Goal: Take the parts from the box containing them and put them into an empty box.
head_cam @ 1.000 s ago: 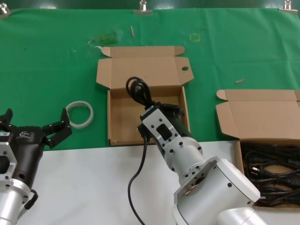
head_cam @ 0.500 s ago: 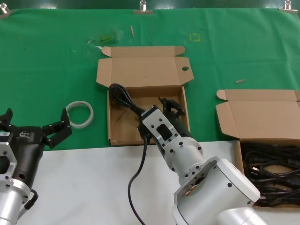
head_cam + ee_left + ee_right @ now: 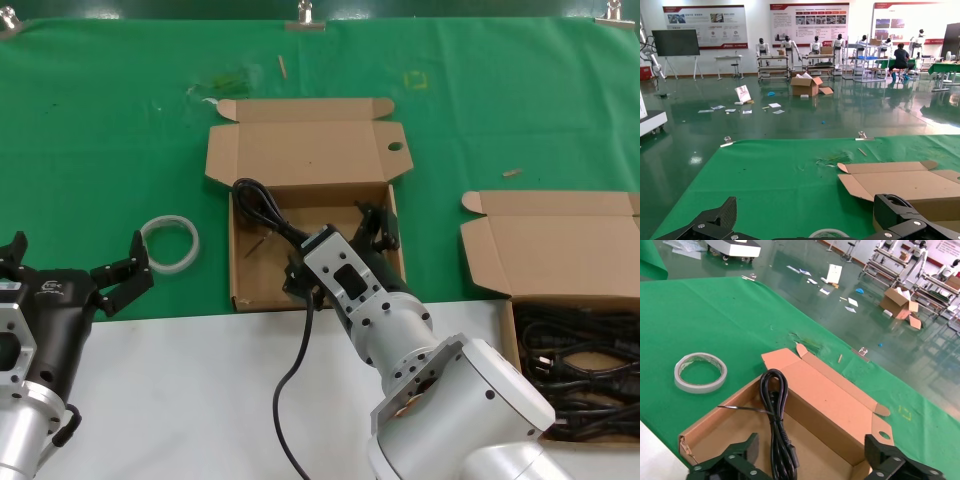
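One black power cable (image 3: 262, 210) lies in the empty box (image 3: 255, 275). Its coiled end rests at the box's back left, and its tail (image 3: 292, 390) stays inside the box under my right gripper. This box's lid flap has a round hole (image 3: 394, 147). My right gripper (image 3: 333, 252) hovers low over the box, open, its fingers either side of the cable (image 3: 774, 405) without touching it. The box containing the parts (image 3: 512, 320) sits at the right with several black cables (image 3: 575, 350) inside. My left gripper (image 3: 70, 258) waits open at the left.
A white tape ring (image 3: 191, 243) lies on the green cloth between my left gripper and the box with the hole, also seen as the tape ring (image 3: 700, 371) in the right wrist view. The white table edge runs along the front. Both lids stand open towards the back.
My right gripper has let go of the cable and opened wide. The cable's coiled end dropped from above the box's middle to its back left corner. The left arm stayed still.
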Robot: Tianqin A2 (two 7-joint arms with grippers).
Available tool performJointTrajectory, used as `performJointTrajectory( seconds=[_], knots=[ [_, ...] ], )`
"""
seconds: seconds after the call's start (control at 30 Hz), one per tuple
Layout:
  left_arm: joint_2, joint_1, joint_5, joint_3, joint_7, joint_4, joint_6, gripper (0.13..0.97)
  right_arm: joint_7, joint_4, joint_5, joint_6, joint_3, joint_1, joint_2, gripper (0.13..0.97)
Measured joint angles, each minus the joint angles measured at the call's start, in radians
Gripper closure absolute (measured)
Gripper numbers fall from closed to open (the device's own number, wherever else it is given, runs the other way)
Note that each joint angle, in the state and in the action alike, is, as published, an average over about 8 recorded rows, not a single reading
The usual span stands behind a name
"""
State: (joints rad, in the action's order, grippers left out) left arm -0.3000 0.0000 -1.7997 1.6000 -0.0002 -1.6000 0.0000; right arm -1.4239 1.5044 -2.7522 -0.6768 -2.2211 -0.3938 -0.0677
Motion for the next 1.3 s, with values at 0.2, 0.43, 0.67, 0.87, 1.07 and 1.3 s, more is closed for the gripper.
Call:
performJointTrajectory(
  seconds=[0.2,0.43,0.67,0.87,1.07,1.3],
  knots=[
    [0.000,0.000,0.000,0.000,0.000,0.000,0.000,0.132,0.040,0.003,0.027,0.019,0.018,0.011,0.000,0.362],
    [0.000,0.000,0.000,0.000,0.000,0.000,0.000,0.132,0.149,0.010,0.099,0.071,0.065,0.041,-0.001,0.254],
    [0.000,0.000,0.000,0.000,0.000,0.000,0.000,0.132,0.280,0.019,0.187,0.133,0.122,0.077,-0.001,0.179],
    [0.000,0.000,0.000,0.000,0.000,0.000,0.000,0.132,0.392,0.026,0.262,0.186,0.171,0.109,-0.001,0.137],
    [0.000,0.000,0.000,0.000,0.000,0.000,0.000,0.132,0.507,0.034,0.339,0.241,0.222,0.140,-0.001,0.131],
    [0.000,0.000,0.000,0.000,0.000,0.000,0.000,0.132,0.641,0.043,0.428,0.304,0.279,0.177,-0.001,0.129]
  ],
)
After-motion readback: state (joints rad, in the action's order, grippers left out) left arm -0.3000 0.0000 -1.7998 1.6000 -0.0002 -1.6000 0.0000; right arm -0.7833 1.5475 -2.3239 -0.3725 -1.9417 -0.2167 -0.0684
